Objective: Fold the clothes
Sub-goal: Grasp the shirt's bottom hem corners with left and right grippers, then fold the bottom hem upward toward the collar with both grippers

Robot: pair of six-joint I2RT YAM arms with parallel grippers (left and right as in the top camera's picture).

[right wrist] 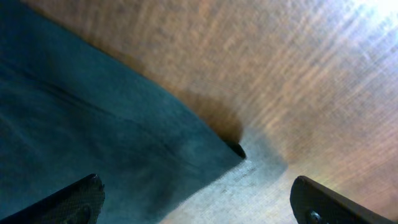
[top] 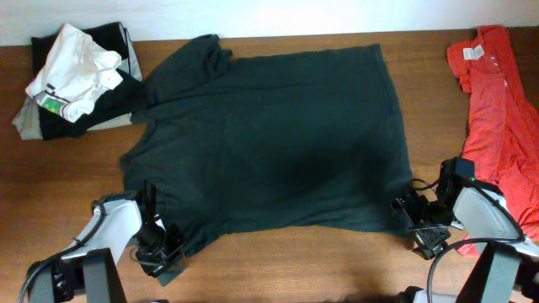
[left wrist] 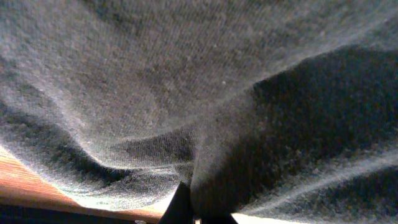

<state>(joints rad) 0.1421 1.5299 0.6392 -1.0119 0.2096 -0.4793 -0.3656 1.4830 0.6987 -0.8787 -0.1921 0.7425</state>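
One black cloth T-shirt (top: 269, 135) flat, centred on the wooden table (top: 337, 269); one red-orange cloth shirt (top: 497, 109) at its right edge.
The left gripper (top: 158, 246) pinches the black shirt's near-left sleeve; the right gripper (top: 410, 219) gapes beside the near-right corner.

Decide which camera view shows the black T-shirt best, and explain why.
Overhead: the whole black T-shirt lies spread flat, sleeves and hem visible. The left wrist view shows only bunched dark cloth close up; the right wrist view shows just one corner.

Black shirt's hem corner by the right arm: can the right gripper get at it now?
Probably yes. The right gripper stands open, and the corner of the black shirt lies flat on the table just ahead of it, with nothing over it.
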